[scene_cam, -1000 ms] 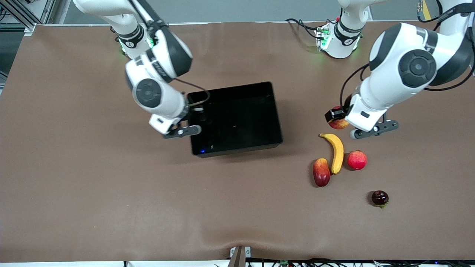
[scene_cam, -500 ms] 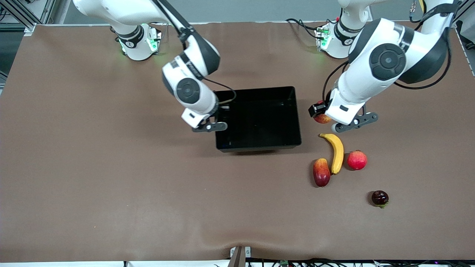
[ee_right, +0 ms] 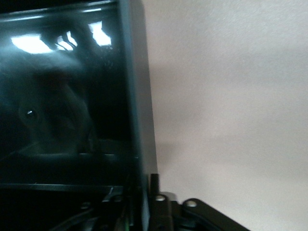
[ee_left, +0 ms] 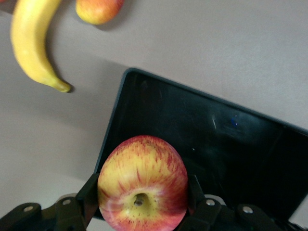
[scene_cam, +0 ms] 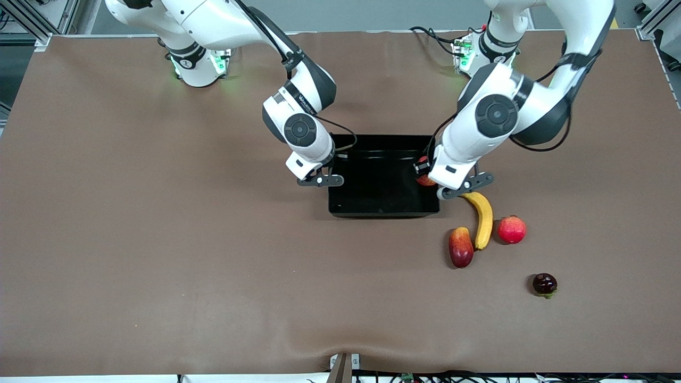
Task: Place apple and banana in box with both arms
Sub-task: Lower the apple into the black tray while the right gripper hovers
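Observation:
The black box (scene_cam: 381, 211) stands mid-table. My right gripper (scene_cam: 334, 160) is shut on the box's wall at the right arm's end; the right wrist view shows that wall (ee_right: 138, 101) running into my right gripper (ee_right: 144, 192). My left gripper (scene_cam: 425, 174) is shut on the apple (scene_cam: 425, 180), held over the box's end toward the left arm. In the left wrist view the apple (ee_left: 143, 185), stem dimple up, fills my left gripper (ee_left: 143, 195) above the box (ee_left: 207, 139). The banana (scene_cam: 483, 218) lies on the table beside the box; it also shows in the left wrist view (ee_left: 31, 43).
An elongated red-yellow fruit (scene_cam: 461, 247) lies against the banana, nearer the front camera; it also shows in the left wrist view (ee_left: 98, 7). A pinkish-red round fruit (scene_cam: 512, 229) lies beside the banana. A small dark fruit (scene_cam: 545, 284) lies nearer the front camera.
My right gripper has dragged the box toward the left arm's end. My left gripper has carried the apple from over the table to over the box.

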Available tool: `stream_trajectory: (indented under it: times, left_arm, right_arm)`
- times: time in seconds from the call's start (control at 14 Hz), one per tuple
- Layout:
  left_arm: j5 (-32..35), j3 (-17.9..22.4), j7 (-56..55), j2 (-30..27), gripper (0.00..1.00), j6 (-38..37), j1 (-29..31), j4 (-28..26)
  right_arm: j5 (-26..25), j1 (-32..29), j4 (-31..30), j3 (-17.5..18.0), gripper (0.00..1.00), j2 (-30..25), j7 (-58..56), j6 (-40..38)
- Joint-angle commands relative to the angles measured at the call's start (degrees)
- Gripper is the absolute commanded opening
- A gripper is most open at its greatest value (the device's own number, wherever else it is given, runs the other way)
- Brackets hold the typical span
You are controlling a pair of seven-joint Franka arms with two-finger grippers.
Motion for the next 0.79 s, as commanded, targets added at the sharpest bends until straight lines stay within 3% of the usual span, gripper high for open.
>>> stream_trajectory:
  times: [0.0,0.43,0.71]
  left_arm:
    - [0.2,-0.1,-2.1,0.0,0.0,6.3,-0.2,-4.9]
    - [12.7,-0.1,-15.4,9.5,0.0,10.3,-3.9,-5.3]
    - [17.4,-0.1,-16.7,14.9,0.0,13.4,-4.7,-5.2]
  right_arm:
    - [0.7,0.2,0.4,-0.2,1.0,-0.9,1.9,-0.4]
    - [0.7,-0.2,0.9,-0.3,1.0,-1.4,1.8,-0.7]
    - [0.7,-0.8,2.3,-0.4,1.0,-2.0,1.2,-1.0]
